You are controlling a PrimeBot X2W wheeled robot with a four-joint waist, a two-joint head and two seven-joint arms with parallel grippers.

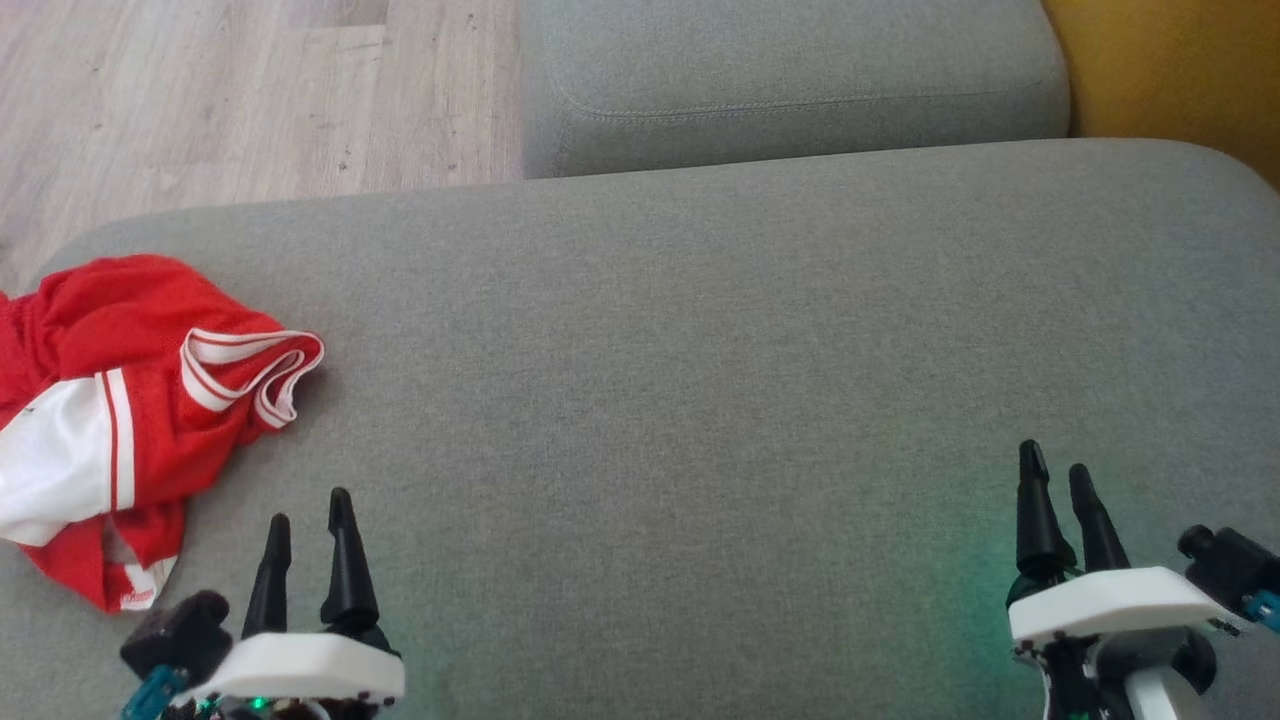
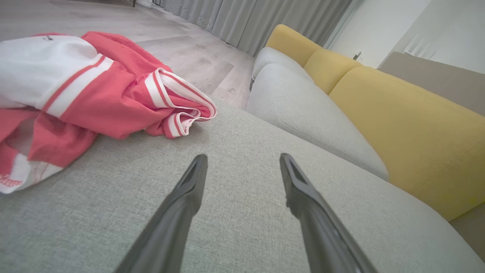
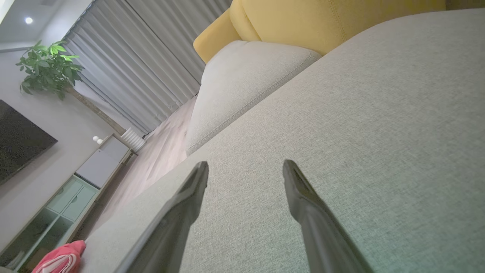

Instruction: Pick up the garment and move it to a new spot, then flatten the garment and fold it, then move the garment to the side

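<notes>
The garment (image 1: pixel 120 400) is a crumpled red piece with white panels and striped trim, lying at the left end of the grey sofa seat (image 1: pixel 700 400). It also appears at the upper left of the left wrist view as the garment (image 2: pixel 87 91), and as a small red bundle (image 3: pixel 62 259) low in the right wrist view. My left gripper (image 1: pixel 310 510) hovers open just right of the garment's near edge, apart from it, nothing between its fingers. My right gripper (image 1: pixel 1058 465) stands open far to the right over bare cushion, holding nothing.
A second grey cushion (image 1: pixel 790 80) adjoins the seat at the back, with a yellow backrest (image 2: pixel 409 125) along the right. Wooden floor (image 1: pixel 200 100) lies beyond the seat's far-left edge. Grey curtains (image 3: pixel 144 68), a potted plant (image 3: pixel 49 68) and a low cabinet (image 3: pixel 75 189) stand across the room.
</notes>
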